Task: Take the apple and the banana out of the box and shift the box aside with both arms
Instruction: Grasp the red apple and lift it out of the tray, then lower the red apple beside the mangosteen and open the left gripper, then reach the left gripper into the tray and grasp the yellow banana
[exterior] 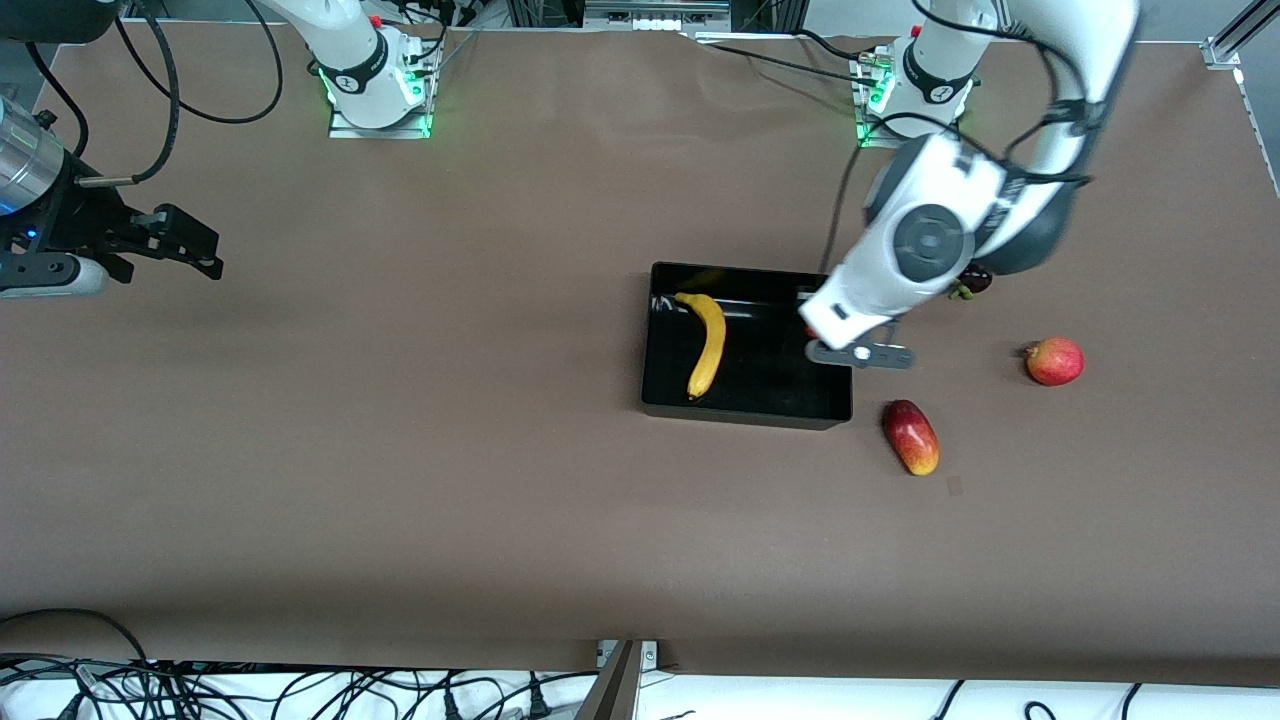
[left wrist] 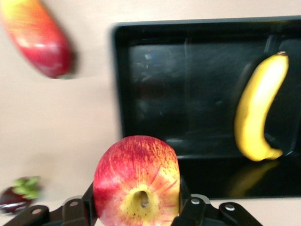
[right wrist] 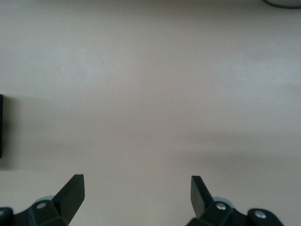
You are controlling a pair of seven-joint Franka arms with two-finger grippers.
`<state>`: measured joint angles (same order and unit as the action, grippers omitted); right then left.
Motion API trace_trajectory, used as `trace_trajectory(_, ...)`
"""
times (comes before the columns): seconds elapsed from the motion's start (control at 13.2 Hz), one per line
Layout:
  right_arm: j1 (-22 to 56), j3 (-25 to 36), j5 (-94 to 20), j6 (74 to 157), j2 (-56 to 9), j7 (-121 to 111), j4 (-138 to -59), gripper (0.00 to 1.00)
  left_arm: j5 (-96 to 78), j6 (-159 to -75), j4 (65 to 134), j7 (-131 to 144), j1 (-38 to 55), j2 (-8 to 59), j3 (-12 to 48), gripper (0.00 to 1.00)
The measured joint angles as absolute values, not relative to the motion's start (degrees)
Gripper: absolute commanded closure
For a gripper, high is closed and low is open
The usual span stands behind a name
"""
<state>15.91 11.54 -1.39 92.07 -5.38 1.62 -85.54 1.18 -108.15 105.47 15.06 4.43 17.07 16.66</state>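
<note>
In the front view, we are seeing the left tool (exterior: pixel 815 335) hanging over the box's (exterior: pixel 745 410) corner toward the left arm's end of the desk (exterior: pixel 400 480), hidden under its own wrist, with only a sliver of red showing there. The banana (exterior: pixel 704 343) is lying in the box, its long axis running from the robots toward the camera, tips bending toward the right arm's end. The right tool (exterior: pixel 190 245) is waiting over bare desk, well apart from the box.

In the left wrist view, we are watching the left tool (left wrist: pixel 136 207) clenching the apple (left wrist: pixel 136 186) by its sides, stem dimple facing the lens; we judge it is holding it so to carry it out. The box (left wrist: pixel 141 30) and banana (left wrist: pixel 258 106) are lying below it.

In the right wrist view, the right tool (right wrist: pixel 136 195) is standing released, fingers (right wrist: pixel 73 188) spread over bare desk.
</note>
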Motion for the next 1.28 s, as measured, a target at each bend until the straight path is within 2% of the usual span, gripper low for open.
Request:
trace_trajectory(0.23,15.91,11.54,-1.39,92.07,-5.38,1.59,-85.54,0.0,1.34,-106.26,108.6,0.34,-5.9,17.47,16.4,0.62)
trace_trajectory(0.53,15.91,11.54,-1.39,92.07,-5.38,1.58,-85.54,0.0,2.7,-119.15,120.51,-5.69,-9.2,18.9,16.79,0.63)
trace_trajectory(0.68,15.91,11.54,-1.39,92.07,-5.38,1.58,-85.54,0.0,2.74,-123.67,124.99,-5.54,-8.82,19.0,17.19,0.59)
trace_trajectory(0.75,15.91,11.54,-1.39,92.07,-5.38,1.58,-85.54,0.0,2.74,-126.4,126.78,-5.52,-9.07,19.12,17.16,0.51)
trace_trajectory(0.83,15.91,11.54,-1.39,92.07,-5.38,1.57,-85.54,0.0,2.74,-128.58,128.2,-5.52,-9.48,19.38,17.07,0.23)
trace_trajectory(0.91,15.91,11.54,-1.39,92.07,-5.38,1.57,-85.54,0.0,2.74,-129.87,129.05,-5.55,-9.86,19.68,17.0,0.0)
trace_trajectory(1.28,15.91,11.54,-1.39,92.07,-5.38,1.57,-85.54,0.0,2.74,-130.53,128.12,-5.52,-10.21,19.53,17.08,0.0)
